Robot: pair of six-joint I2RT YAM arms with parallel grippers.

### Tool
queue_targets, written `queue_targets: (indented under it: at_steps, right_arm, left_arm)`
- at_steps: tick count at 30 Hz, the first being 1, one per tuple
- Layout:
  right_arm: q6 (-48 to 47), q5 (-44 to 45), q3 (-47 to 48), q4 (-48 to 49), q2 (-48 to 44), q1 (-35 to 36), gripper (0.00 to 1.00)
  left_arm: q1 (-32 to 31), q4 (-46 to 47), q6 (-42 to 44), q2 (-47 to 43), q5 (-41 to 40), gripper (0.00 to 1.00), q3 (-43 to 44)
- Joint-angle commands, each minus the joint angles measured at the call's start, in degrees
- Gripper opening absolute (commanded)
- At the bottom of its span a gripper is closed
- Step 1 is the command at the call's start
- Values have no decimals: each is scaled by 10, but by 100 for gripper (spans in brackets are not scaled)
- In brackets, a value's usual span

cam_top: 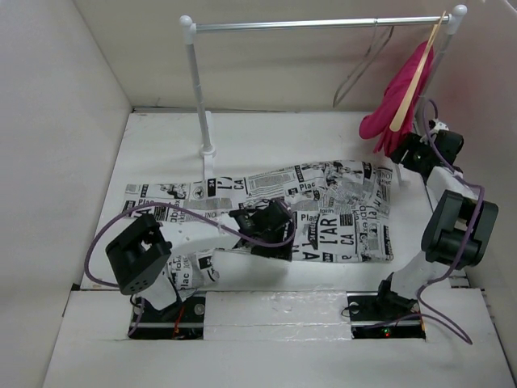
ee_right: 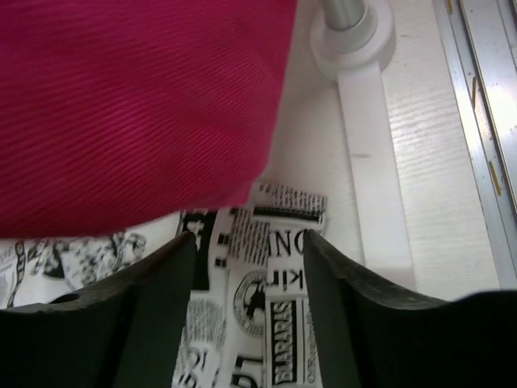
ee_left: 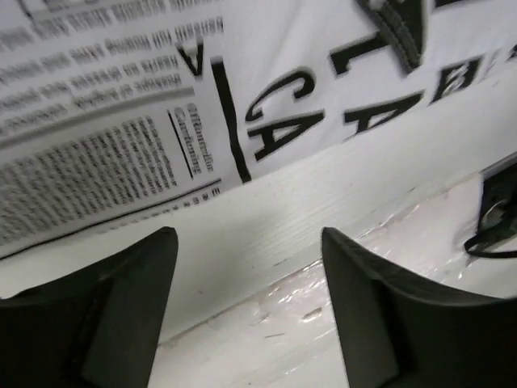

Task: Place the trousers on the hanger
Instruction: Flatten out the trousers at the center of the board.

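White table & walls; trousers flat nr rail

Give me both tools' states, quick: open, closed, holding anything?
Left tool: open, holding nothing, at the edge of the trousers.
Right tool: open, holding nothing, beside the pink garment.

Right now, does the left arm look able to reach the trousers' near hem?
Probably yes: the left pincer is open, the trousers lie just ahead of it, and only bare table shows between.
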Motion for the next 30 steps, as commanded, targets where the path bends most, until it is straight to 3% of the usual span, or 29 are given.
queue_targets:
  at_steps: [1, 3, 4, 5, 6, 7, 9, 12, 13, 15, 17, 19, 21, 23, 26, 30]
  right_arm:
    - [-59, 17, -3, -81, -82, 23, 64]
    - [-65, 21, -47, -88, -131, 29, 64]
    - [-62, 24, -73, -96, -188, 36, 63]
    - [-60, 22, -128, -98, -217, 43, 58]
    - [-58, 22, -156, -101, -249, 50, 47]
    - [-54, 15, -184, -100, -310, 77, 27]
    - [-57, 5, -249, -115, -383, 146, 0]
    - [-66, -10, -295, -120, -426, 239, 0]
    - [-74, -1, -299, -143, -434, 270, 0]
    - [-80, 14, -299, -161, -446, 359, 0]
    - [-77, 43, -298, -175, -453, 412, 14]
    - [-66, 83, -301, -166, -452, 482, 39]
    - [-65, 112, -297, -181, -443, 507, 48]
    - [-57, 147, -294, -208, -440, 513, 51]
    - [-52, 168, -306, -236, -466, 433, 53]
    - [-66, 132, -334, -220, -475, 351, 54]
  left_arm:
    - [38, -61, -8, -54, -81, 69, 84]
    - [71, -81, -10, -96, -120, 72, 100]
    - [118, -82, -17, -110, -151, 72, 102]
    - [146, -82, -18, -143, -162, 72, 99]
    - [176, -76, -20, -160, -169, 71, 93]
    - [206, -72, -20, -174, -174, 71, 72]
    - [318, -54, -15, -225, -126, 71, 33]
    - [471, -36, 13, -240, -61, 70, -4]
    - [495, -36, 31, -240, -3, 70, -12]
    - [504, -77, 73, -229, -23, 68, 2]
    - [511, -102, 70, -218, -106, 68, 16]
    - [555, -96, 40, -221, -121, 68, -6]
    - [608, -47, 26, -228, -94, 69, -36]
    - [668, -13, 15, -213, -37, 69, -66]
    - [673, 16, 9, -148, -47, 69, -51]
    - [673, 26, 1, -31, -43, 69, -8]
